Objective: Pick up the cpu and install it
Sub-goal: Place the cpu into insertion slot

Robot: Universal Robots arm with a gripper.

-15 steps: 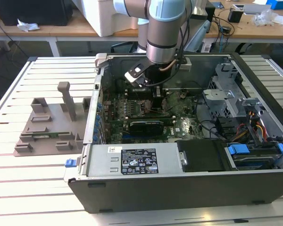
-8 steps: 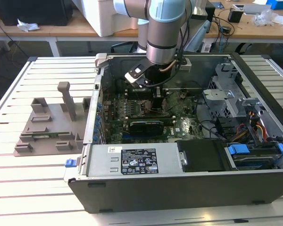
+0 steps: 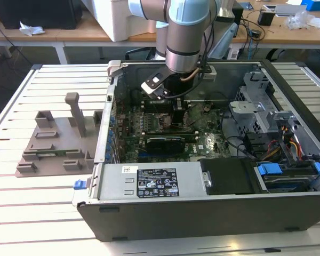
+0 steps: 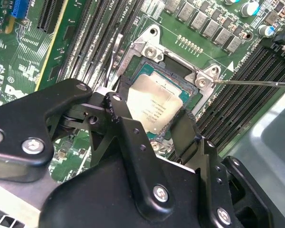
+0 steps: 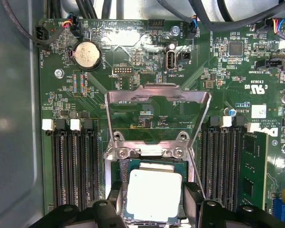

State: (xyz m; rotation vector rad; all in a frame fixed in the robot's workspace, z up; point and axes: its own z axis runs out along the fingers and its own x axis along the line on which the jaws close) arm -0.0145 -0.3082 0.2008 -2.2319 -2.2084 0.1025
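The pincer (image 4: 152, 118) clamps the chip (image 4: 156, 99) over the socket (image 4: 175, 64); let go crooked, it may bend pins. In the exterior view, a black card (image 3: 165, 143) lies at its six o'clock.

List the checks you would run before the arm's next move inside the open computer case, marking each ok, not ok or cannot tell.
1. Hinged silver metal load plate stands open, off the socket: ok.
2. Thin metal locking lever lies out to the side, not across the socket: ok.
3. Small square silver-topped cpu sits within the metal socket frame, edges parallel to it: ok.
4. Black claw closed on two opposite edges of the cpu: ok.
5. Cpu lying flat and fully down in the socket: cannot tell.
6. Neighbouring black memory slots free of the claw: ok.
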